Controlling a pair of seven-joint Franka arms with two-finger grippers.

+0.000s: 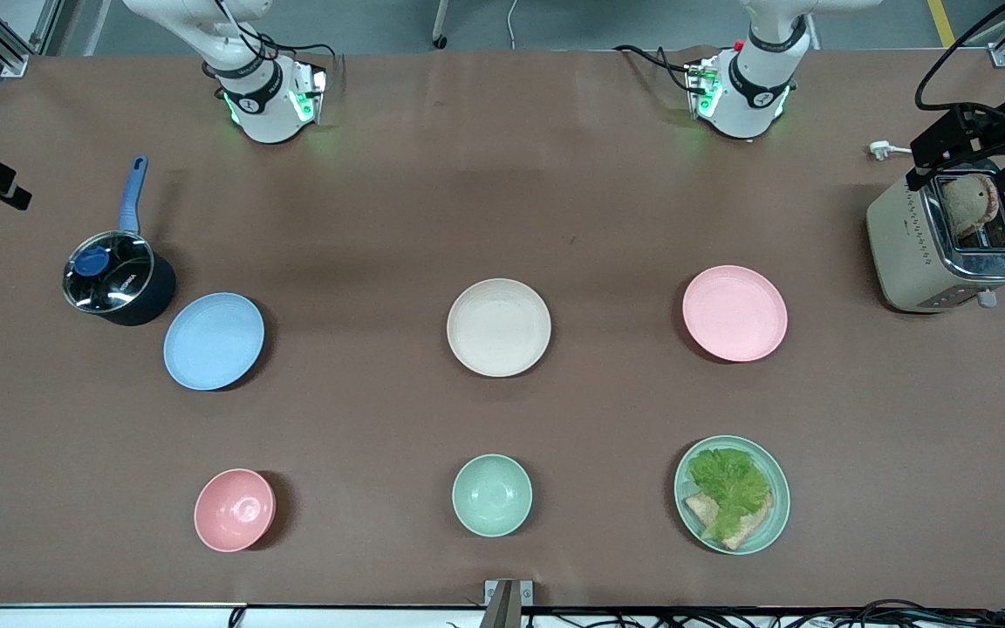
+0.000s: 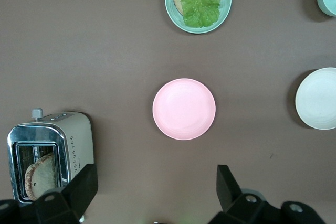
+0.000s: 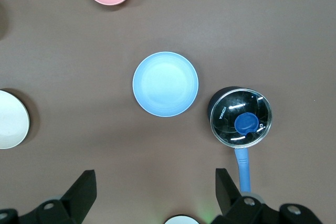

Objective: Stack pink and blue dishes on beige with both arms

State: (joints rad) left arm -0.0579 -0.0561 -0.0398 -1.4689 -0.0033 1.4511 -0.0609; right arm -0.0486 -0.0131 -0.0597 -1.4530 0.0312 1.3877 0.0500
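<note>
Beige plate sits dead centre of the front frame, bare on the table. The pink plate is level with it toward my left arm's end, and the blue plate is toward my right arm's end. All three are well apart and lying flat.

The front view catches my two bases along the top edge, and you can see both of my grippers at the sides. The wrist cams show them too. My left gripper hangs high over bare table just beside the pink plate, jaws spread wide. My right gripper hangs the same way over bare table beside the blue plate, jaws also wide.

My left wrist cam sees pink and a slice of beige but no blue. My right wrist cam sees blue and a slice of beige but no pink. Only the front view has all three at once.

Other stuff: a lidded pot with a blue handle is touching or nearly touching the blue plate. A toaster with bread in the slot sits at the left arm's end. Lower in the front frame there's a row of a pink bowl, a green bowl and a green plate with lettuce on bread.
</note>
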